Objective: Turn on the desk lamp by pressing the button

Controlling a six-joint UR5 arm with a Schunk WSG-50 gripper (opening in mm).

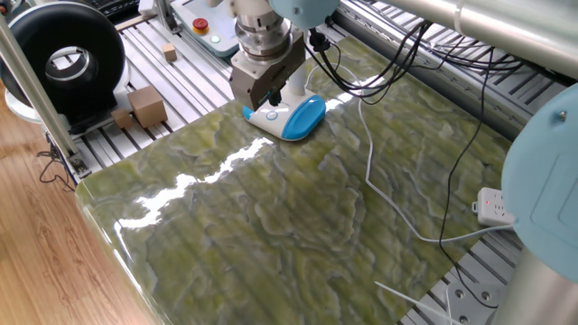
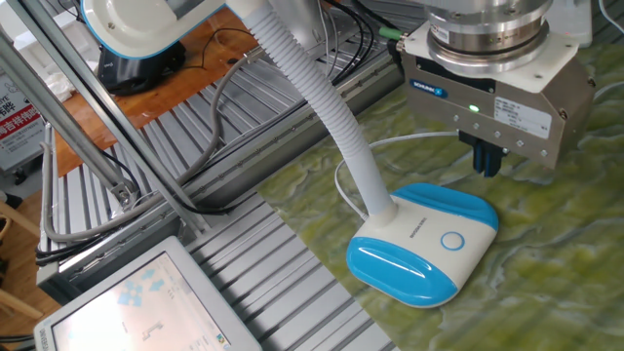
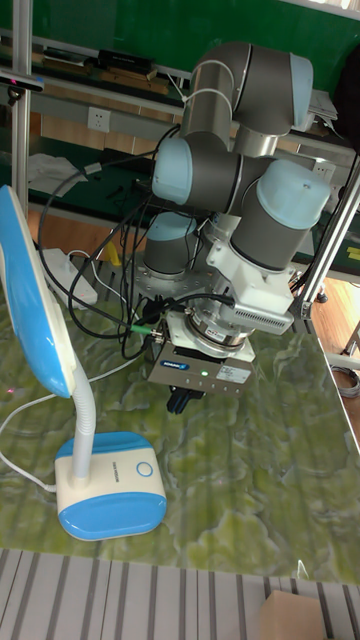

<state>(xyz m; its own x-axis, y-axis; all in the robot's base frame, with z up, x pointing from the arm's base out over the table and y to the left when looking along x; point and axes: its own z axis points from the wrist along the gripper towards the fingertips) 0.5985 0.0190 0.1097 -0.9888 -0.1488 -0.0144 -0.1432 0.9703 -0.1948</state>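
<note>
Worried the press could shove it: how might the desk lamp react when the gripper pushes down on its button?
The desk lamp would probably stay put: its base looks broad and lies flat. The button faces upward, so a downward push should load the base rather than slide it. The tall ribbed neck and big head might wobble, and a sideways nudge could tip it.

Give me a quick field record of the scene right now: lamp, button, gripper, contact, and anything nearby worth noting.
lamp: desk lamp, blue base on the green mat, stem upright
button: button, ringed, on the white top face, uncovered
gripper: gripper, hanging above the far edge of the base
contact: none visible, fingertips clear of the button
finger state: nearly closed
nearby: power strip at the mat's edge; red button on the grey panel
</note>
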